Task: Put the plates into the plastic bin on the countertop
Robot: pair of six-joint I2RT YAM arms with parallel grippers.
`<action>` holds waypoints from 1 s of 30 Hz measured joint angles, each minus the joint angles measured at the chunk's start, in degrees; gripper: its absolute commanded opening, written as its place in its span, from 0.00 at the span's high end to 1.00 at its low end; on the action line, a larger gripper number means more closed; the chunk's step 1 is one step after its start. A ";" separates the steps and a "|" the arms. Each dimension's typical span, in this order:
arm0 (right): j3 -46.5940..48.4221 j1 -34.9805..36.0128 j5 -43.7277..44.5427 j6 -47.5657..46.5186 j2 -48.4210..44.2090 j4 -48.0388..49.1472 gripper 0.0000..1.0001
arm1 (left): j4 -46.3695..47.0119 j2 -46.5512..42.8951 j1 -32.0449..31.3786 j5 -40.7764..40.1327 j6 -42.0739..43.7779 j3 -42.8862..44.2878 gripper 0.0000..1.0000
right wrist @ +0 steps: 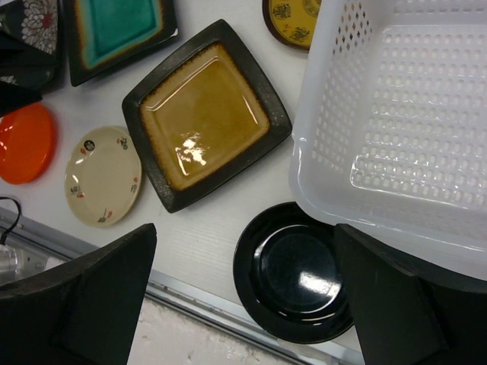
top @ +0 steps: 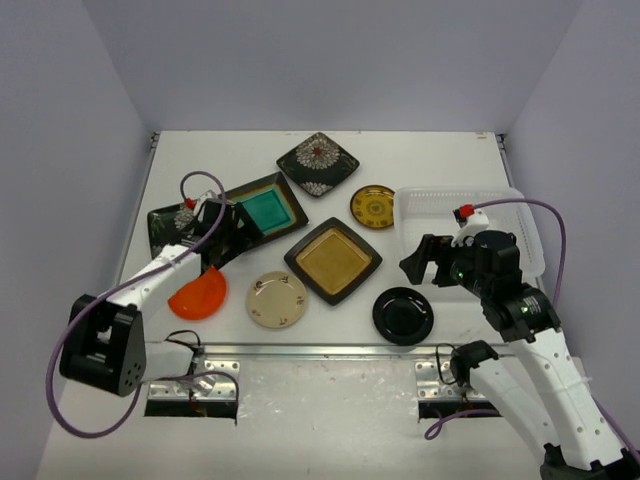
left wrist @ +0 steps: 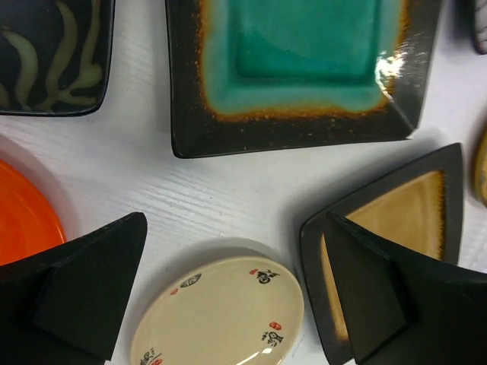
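plates (top: 333, 260) and bin (top: 412, 228) on countertop (top: 200, 160)

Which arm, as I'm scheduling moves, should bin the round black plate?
Right: the right hand hovers by the black plate and the bin; the left hand is far off, by the teal plate.

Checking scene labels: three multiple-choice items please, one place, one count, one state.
1. Where is the glossy black plate? A) in the bin B) on the countertop, beside the bin's near corner C) stacked on another dish
2. How many dishes sit in the bin? A) none B) two C) four
3. State of the right pincer? A) shut on a dish B) open, empty C) shut on the bin rim
B: it lies on the white surface. A: the visible bin floor is bare. B: jaws spread, nothing between.
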 measured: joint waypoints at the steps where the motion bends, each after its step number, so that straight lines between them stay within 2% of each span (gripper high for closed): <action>1: -0.19 0.00 -0.57 -0.01 -0.03 0.13 0.01 | 0.63 2.33 0.18 0.42 -0.09 0.36 0.00; 8: -1.08 0.02 -2.73 -0.33 -0.94 0.19 0.01 | 3.22 13.75 1.96 1.32 0.60 7.32 0.00; 14: -1.50 0.02 -3.69 -0.43 -1.74 0.52 0.01 | 0.81 21.07 4.52 0.22 4.12 18.40 0.00; 18: -1.50 0.02 -3.81 -0.46 -1.77 0.56 0.01 | -0.53 24.57 5.43 0.27 6.10 22.47 0.02; 26: -2.27 0.02 -4.49 -0.50 -1.84 1.37 0.01 | -3.02 25.44 6.51 0.24 7.86 21.06 0.01; 30: -2.48 0.02 -5.08 -0.50 -1.33 1.54 0.01 | -1.53 22.65 6.64 1.32 7.66 16.63 0.01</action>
